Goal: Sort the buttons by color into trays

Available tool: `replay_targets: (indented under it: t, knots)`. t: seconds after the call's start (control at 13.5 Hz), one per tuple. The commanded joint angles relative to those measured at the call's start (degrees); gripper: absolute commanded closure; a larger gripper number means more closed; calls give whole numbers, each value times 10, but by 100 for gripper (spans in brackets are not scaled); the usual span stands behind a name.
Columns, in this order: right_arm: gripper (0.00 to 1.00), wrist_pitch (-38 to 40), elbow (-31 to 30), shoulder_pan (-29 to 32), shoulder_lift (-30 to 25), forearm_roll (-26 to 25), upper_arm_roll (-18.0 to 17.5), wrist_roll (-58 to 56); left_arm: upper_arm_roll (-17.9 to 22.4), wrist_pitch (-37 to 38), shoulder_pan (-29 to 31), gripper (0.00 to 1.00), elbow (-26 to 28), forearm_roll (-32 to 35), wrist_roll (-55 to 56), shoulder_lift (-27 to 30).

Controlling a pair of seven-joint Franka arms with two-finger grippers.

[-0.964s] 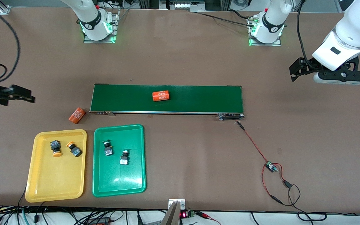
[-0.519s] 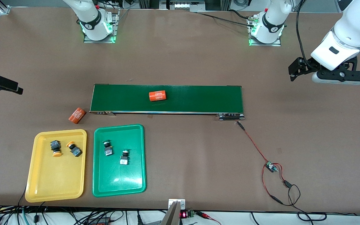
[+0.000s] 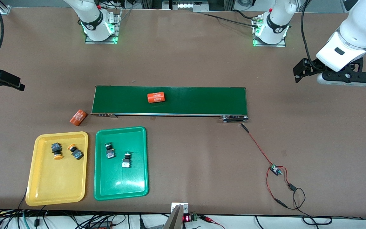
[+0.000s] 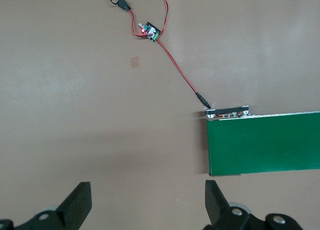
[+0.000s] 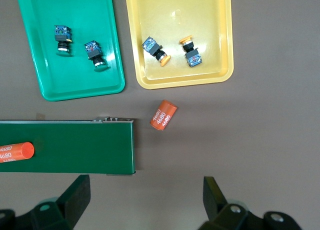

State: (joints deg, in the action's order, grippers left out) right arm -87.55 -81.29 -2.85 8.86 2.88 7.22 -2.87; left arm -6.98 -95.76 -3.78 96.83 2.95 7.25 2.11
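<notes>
Two yellow-capped buttons (image 3: 57, 150) (image 3: 76, 152) lie in the yellow tray (image 3: 56, 184). Two green-capped buttons (image 3: 109, 150) (image 3: 126, 160) lie in the green tray (image 3: 121, 184). The right wrist view shows both trays, green (image 5: 75, 80) and yellow (image 5: 175, 20), with the buttons in them. My right gripper (image 5: 145, 205) is open and empty, high over bare table at the right arm's end; only part of it shows at the front view's edge (image 3: 3, 81). My left gripper (image 4: 148, 205) is open and empty, held over bare table past the belt's end at the left arm's side (image 3: 345, 78).
A long dark-green conveyor belt (image 3: 202, 100) runs across the middle and carries an orange numbered cylinder (image 3: 156, 97). A second orange cylinder (image 3: 78, 117) lies on the table by the belt's end, near the yellow tray. A red wire with a small board (image 3: 275, 169) trails from the belt's other end.
The orange cylinder on the belt has travelled toward the right arm's end. My right gripper has drawn up and outward toward the table's edge. The left arm has barely moved.
</notes>
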Motion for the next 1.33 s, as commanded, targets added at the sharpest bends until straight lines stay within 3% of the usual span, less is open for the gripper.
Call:
replay_targets:
  t: [0.0, 0.37, 0.74, 1.26]
  knots:
    - [0, -14, -22, -17, -17, -11, 17, -1, -1, 13, -1, 0, -10, -7, 1, 2]
    - [0, -43, -110, -21, -82, -15, 15, 8, -1, 13, -1, 0, -10, -7, 2, 2]
    - [0, -10, -105, -24, -96, -18, -4, 8, -1, 13, -1, 0, -10, -7, 2, 2]
    - [0, -10, -95, -21, -95, -17, -2, 7, -1, 19, -1, 0, -10, -7, 2, 3]
